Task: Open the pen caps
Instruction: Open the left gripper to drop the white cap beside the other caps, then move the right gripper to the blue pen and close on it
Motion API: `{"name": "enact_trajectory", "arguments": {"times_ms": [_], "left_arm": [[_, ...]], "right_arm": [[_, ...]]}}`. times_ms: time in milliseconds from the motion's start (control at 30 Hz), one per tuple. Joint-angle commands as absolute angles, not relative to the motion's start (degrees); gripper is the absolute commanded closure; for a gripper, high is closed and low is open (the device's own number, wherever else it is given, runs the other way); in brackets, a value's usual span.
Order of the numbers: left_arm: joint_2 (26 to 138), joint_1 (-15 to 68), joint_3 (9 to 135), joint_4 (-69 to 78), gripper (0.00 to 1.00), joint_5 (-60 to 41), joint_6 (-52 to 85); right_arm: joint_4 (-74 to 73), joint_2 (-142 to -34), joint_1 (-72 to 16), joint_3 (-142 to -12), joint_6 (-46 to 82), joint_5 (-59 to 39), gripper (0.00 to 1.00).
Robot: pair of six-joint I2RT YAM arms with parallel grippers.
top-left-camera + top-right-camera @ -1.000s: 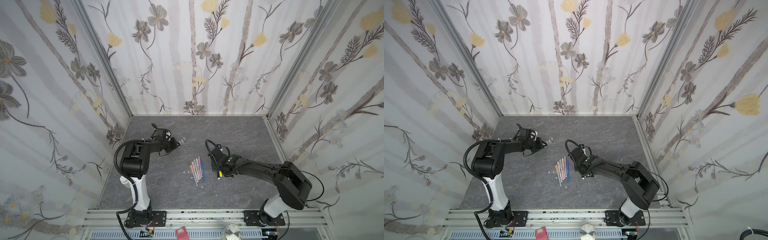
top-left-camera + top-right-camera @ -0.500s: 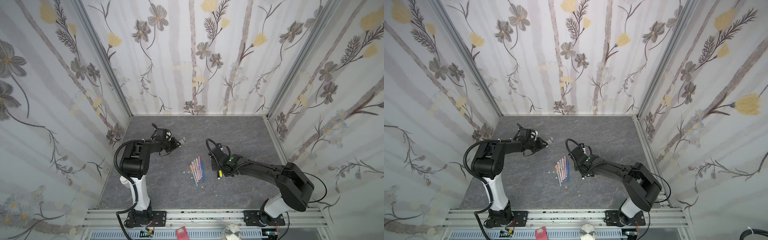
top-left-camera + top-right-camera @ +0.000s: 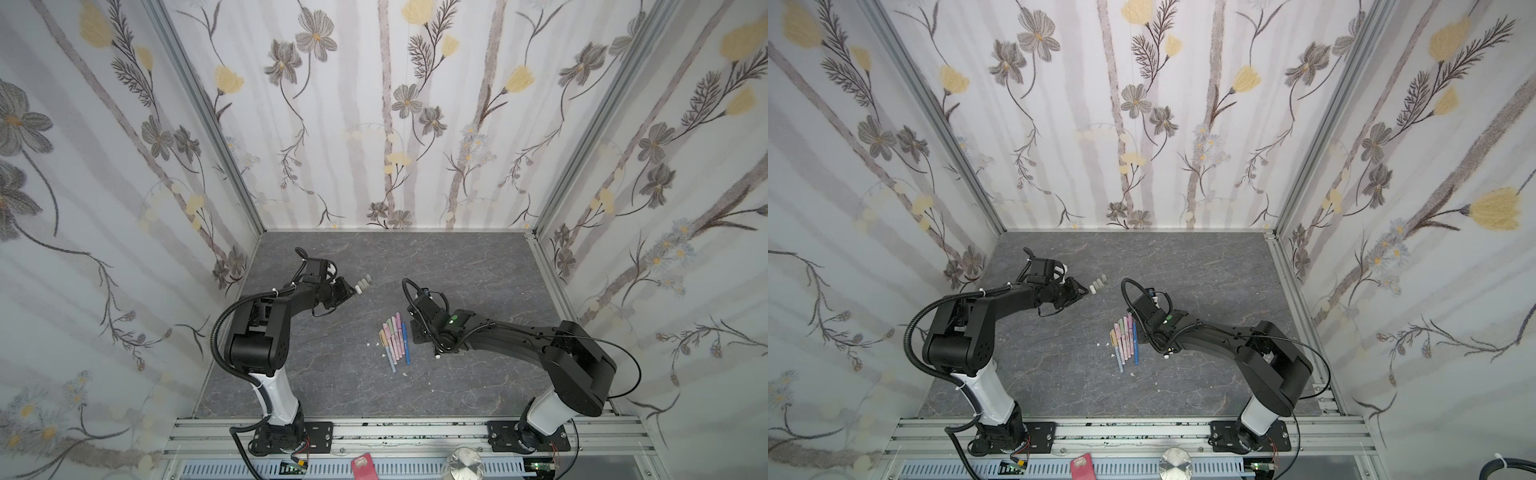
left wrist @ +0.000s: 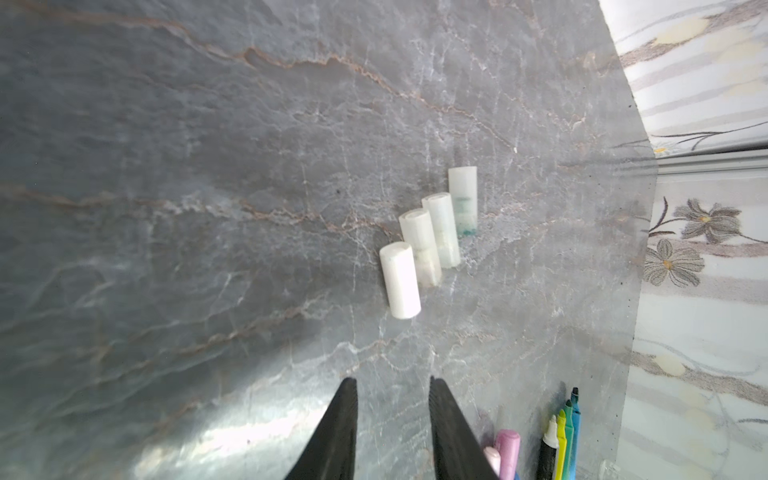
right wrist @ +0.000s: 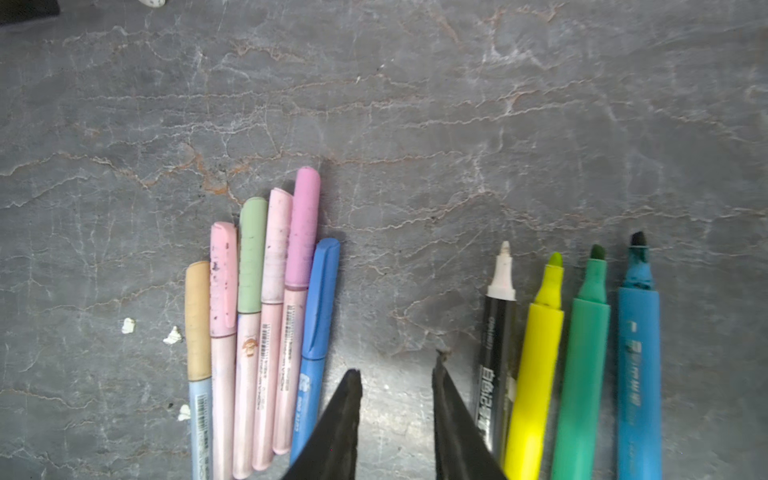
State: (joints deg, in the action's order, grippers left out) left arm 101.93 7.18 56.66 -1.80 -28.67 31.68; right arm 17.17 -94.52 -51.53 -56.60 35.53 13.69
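— Where are the pen caps (image 4: 419,245)?
— Four white ones lie side by side on the worktop (image 4: 166,166), at eleven o'clock from the six capped pens (image 3: 394,338) in both top views. My left jaws hang parted and empty, just short of them.
— And the right?
— My right jaws are parted too, gripping nothing. The right wrist view shows four uncapped pens (image 5: 582,353); the top views hide nearly all of them beneath my right arm (image 3: 519,338).
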Motion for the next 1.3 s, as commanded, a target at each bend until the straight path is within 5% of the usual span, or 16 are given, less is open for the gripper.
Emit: {"name": "enact_trajectory", "arguments": {"times_ms": [0, 1267], "left_arm": [[98.3, 6.8, 55.8, -3.9, 0.69, -28.4, 31.2], [93.3, 6.7, 53.7, -4.4, 0.68, -29.1, 31.8]], "right_arm": [[16.3, -96.2, -51.9, -57.9, 36.8, 12.0, 0.7], [17.6, -102.5, -55.5, -59.2, 40.1, 11.0, 0.7]]}}
